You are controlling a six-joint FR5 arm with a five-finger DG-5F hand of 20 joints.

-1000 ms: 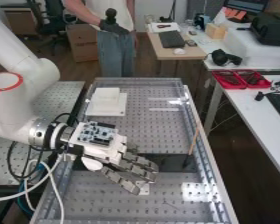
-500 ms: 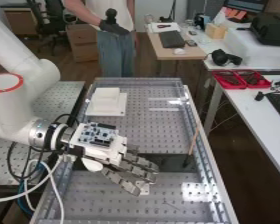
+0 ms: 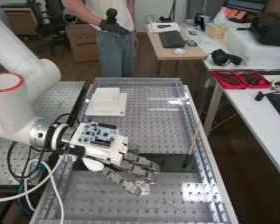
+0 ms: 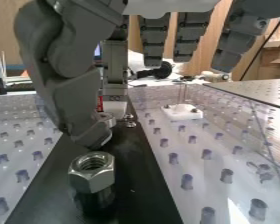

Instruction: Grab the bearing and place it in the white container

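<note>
By the high view's clock face, the dark grey robot hand (image 3: 109,153) points to four o'clock over a flat black strip (image 3: 174,162), its fingers loosely extended and released; a white square container (image 3: 107,95) lies at twelve o'clock from it, on a flat white plate (image 3: 119,111); in the wrist view, a silver hexagonal metal nut (image 4: 92,172) stands hole-up on the strip; beyond it, a round silver metal part (image 4: 108,119), seemingly the bearing, sits close by a digit, partly hidden, contact unclear.
</note>
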